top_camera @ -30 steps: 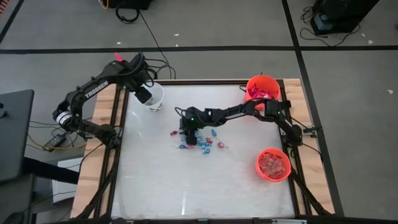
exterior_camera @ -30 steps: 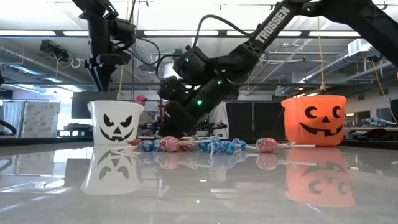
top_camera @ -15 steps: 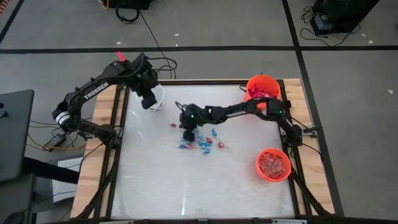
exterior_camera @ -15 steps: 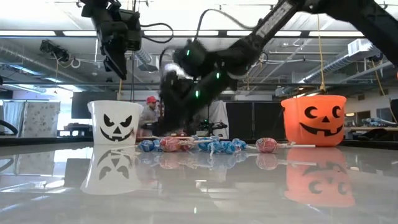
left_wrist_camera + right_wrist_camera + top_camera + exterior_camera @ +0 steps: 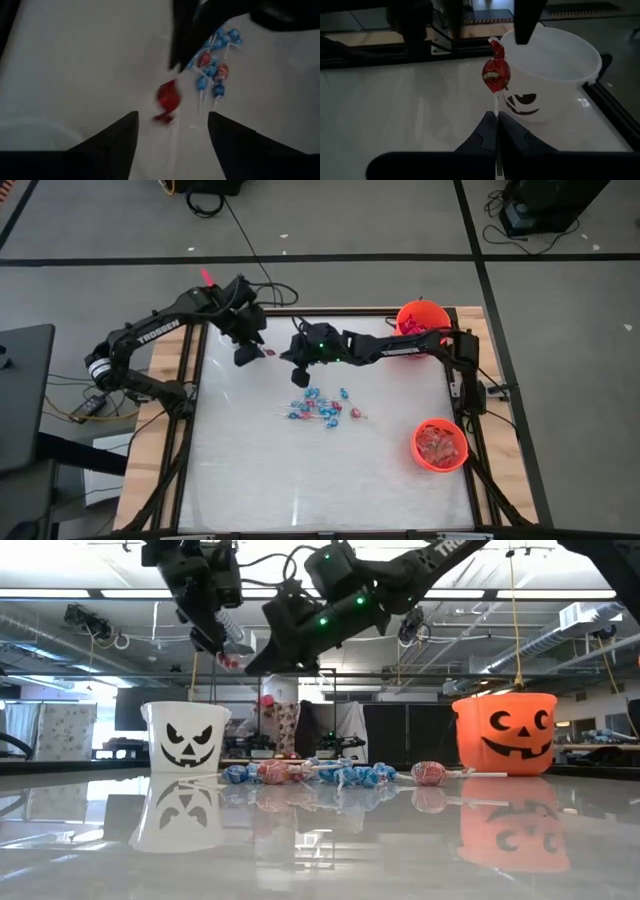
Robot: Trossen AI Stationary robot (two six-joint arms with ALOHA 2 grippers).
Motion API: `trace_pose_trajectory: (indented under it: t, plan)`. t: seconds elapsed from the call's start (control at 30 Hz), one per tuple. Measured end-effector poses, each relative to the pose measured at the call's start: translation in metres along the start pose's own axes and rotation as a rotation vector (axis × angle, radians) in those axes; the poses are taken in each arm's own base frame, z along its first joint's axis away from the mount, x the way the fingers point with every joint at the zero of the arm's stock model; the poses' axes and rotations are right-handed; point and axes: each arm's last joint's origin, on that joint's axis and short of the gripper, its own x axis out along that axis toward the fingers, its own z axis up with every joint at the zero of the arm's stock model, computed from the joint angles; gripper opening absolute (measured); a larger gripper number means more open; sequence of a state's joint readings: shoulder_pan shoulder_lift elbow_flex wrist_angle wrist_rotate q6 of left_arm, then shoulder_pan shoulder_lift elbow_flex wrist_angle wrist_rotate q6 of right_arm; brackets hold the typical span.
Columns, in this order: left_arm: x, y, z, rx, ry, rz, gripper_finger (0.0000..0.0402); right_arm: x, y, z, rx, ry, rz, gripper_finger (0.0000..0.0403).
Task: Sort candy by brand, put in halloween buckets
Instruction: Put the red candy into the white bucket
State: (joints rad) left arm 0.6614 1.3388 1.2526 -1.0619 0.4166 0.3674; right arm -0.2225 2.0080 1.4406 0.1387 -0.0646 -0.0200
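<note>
R pincer (image 5: 496, 119) is clamped on the thin white stick of a red foil-wrapped lollipop (image 5: 495, 74), head sideways toward the L pincer, held in the air just beside the white plastic jack-o'-lantern bucket (image 5: 555, 70). L pincer (image 5: 172, 125) has fingers wide, nothing between them, hanging near the lollipop at the bucket's side; in the high view it covers the bucket. Looks like a handoff or a drop set-up, can't tell which.

Step in hand, as I judge it: get the red lolly into the white bucket. To do it well: carry the head fully past the rim before letting go, since it's outside the rim now. Turn the stick vertical so it doesn't catch the rim. L arm should back off or it'll block the opening. If handoff is meant, L fingers should close on the stick near the head before R releases.

Rest of the candy: pile of blue- and red-wrapped lollipops (image 5: 318, 406) mid tabletop (image 5: 300, 480), well apart from all buckets. Orange bucket at the far R corner (image 5: 421, 320) holds red pcs; orange bucket at near R edge (image 5: 440, 445) holds mixed pcs. Plenty left to sort.
</note>
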Motion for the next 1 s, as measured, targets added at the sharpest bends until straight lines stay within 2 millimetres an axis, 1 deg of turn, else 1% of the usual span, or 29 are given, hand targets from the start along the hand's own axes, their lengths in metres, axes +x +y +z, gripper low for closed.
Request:
trace_pose_trajectory:
  t: [0.1, 0.17, 0.23, 0.37, 0.67, 0.87, 1.0]
  plan:
    - [0.005, -0.007, 0.006, 0.044, -0.016, -0.007, 0.0265, -0.002, -0.001, 0.002, -0.002, -0.006, -0.019, 0.001]
    - [0.007, -0.011, 0.009, 0.062, -0.027, 0.004, 0.027, -0.003, -0.001, 0.003, -0.002, -0.009, -0.02, 0.001]
    - [0.008, -0.014, 0.012, 0.06, -0.037, 0.02, 0.027, -0.003, 0.0, 0.003, -0.002, -0.009, -0.018, 0.001]
    - [0.009, -0.015, 0.012, 0.041, -0.012, 0.104, 0.0263, -0.002, 0.003, 0.004, -0.005, -0.016, -0.01, 0.001]
    - [0.01, -0.017, 0.012, 0.034, -0.013, 0.05, 0.021, -0.009, 0.005, 0.015, -0.009, -0.074, -0.003, 0.001]
    - [0.01, -0.016, 0.012, 0.037, -0.022, 0.049, 0.0185, -0.011, 0.005, 0.017, -0.015, -0.083, -0.004, 0.001]
    - [0.01, -0.016, 0.012, 0.037, -0.022, 0.048, 0.0145, -0.01, 0.005, 0.017, -0.016, -0.083, -0.003, 0.001]
